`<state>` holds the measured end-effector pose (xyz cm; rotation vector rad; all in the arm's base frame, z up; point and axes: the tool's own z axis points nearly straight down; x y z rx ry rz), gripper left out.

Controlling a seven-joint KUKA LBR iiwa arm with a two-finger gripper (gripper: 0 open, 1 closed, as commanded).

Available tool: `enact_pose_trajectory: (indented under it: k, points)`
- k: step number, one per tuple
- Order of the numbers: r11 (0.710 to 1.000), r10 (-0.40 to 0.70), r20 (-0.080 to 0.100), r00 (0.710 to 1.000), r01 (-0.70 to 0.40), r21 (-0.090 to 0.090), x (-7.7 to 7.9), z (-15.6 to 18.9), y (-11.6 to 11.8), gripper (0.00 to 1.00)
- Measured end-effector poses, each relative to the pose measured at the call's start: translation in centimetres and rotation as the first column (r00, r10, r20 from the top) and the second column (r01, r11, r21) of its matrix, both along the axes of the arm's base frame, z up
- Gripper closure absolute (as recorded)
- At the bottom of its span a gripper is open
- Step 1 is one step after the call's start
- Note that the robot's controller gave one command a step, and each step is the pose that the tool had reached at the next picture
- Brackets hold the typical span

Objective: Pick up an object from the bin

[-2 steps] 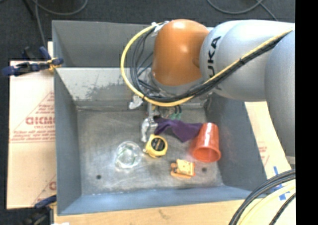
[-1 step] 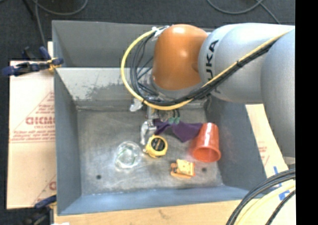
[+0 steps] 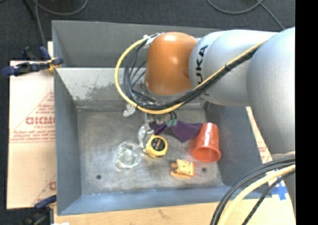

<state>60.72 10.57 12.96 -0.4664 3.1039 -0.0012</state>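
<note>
A grey metal bin [image 3: 66, 134] with sloping walls holds a few loose things, all gathered from just left of the middle of its floor toward the right wall. The silver arm [image 3: 238, 70] crosses over the right rim, its orange dome-shaped wrist cover [image 3: 169, 62] and looped yellow and black cables [image 3: 126, 82] hanging over the foot of the back wall. Below the cover the gripper [image 3: 146, 129] shows as a silvery piece at mid-floor. Whether it is spread or closed cannot be told, and nothing is seen held in it.

Nearest to it lie a round yellow tape measure with a black face [image 3: 157, 145], just below and to the right, and a crumpled purple cloth [image 3: 183, 129], just beside it on the right. An orange plastic cup [image 3: 206, 143] lies on its side, touching the cloth's right end and close to the right wall. A small yellow and brown block [image 3: 182, 169] sits near the front wall. A clear, glassy rounded piece [image 3: 127, 155] lies left of the tape measure.

The floor left of the glassy piece, up to the left wall and both left corners, is bare scuffed metal.
</note>
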Motion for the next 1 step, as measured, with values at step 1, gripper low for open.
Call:
enact_pose_trajectory:
  k: [1]
  points:
    - [0.994, 0.108, 0.043, 0.993, -0.108, 0.008, -9.35, -4.82, -1.13, 1.00]
